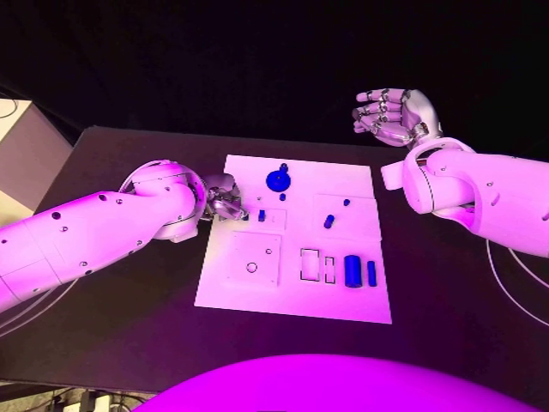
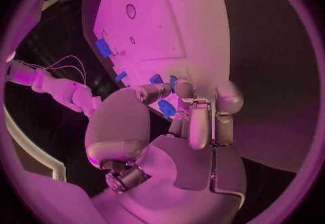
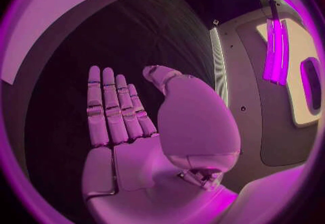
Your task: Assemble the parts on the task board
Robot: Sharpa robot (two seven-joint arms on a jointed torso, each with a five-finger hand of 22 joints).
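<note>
The white task board [image 1: 293, 292] lies in the middle of the black table. On it I see a round blue part [image 1: 279, 180] near the far edge, small blue pegs [image 1: 329, 221] in the middle, and two blue cylinders [image 1: 352, 271] toward the near right. My left hand [image 1: 221, 197] is at the board's left edge, fingers curled in. In the left wrist view it [image 2: 183, 110] pinches a small blue part [image 2: 166, 108] between thumb and fingers, just over the board [image 2: 156, 24]. My right hand [image 1: 392, 116] hangs past the board's far right corner, flat and holding nothing [image 3: 122, 110].
A pale cabinet [image 1: 9, 146] stands off the table's far left corner. Thin cables [image 1: 522, 287] trail over the table on the right. The board has rectangular slots [image 1: 310, 264] and a round recess [image 1: 252, 267] in its near half.
</note>
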